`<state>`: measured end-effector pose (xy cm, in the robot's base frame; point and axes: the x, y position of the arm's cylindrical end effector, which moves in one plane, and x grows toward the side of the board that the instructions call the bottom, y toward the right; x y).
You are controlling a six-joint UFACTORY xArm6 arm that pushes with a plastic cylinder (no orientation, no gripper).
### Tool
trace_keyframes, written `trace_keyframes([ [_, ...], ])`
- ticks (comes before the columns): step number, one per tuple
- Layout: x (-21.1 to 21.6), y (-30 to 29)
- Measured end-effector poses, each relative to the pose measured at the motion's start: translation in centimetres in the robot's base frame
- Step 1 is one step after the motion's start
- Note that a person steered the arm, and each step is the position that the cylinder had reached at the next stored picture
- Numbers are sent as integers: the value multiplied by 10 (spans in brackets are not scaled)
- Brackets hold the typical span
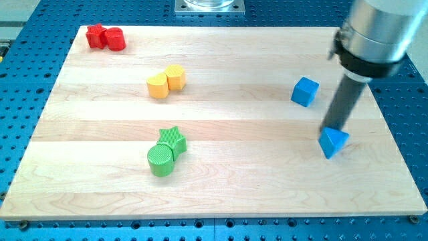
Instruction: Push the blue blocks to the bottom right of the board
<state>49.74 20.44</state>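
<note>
1. Desk: a pale wooden board (221, 181) of glued lengthwise planks with visible grain, smooth finish, lying on a blue metal base plate (27, 73) perforated with a regular grid of small holes.
2. End effector: a straight dark rod under a silver-grey cylindrical housing (374, 33) with a black collar. It has no jaws or fingers, so there is nothing to spread, press together or pinch. My tip (332, 129) touches the upper edge of the blue triangular block (334, 142).
3. Task items: the blue triangular block, matte and sharp-edged, lies at the view's right, about mid-height of the board, directly below my tip. The blue cube-shaped block (305, 92) sits up and to the left of my tip, apart from it.
4. Other items: a red star-like block (96, 36) touching a red rounded block (114, 39) at the view's top left; a yellow rounded block (158, 86) touching a second yellow block (175, 77) left of centre; a green star block (172, 139) touching a green ribbed cylinder (160, 161) lower left.
5. A grey metal mount (208, 7) shows at the view's top edge.
6. Markings: no legible brand, label or writing can be made out.
</note>
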Motion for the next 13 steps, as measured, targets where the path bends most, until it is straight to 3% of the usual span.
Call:
trace_keyframes([
  [1, -31, -37],
  [2, 12, -11],
  [3, 25, -3],
  [5, 17, 70],
  [6, 54, 74],
  [7, 52, 38],
  [8, 34, 27],
  [9, -59, 36],
  [10, -143, 4],
  [11, -116, -40],
  [12, -62, -21],
  [13, -86, -58],
])
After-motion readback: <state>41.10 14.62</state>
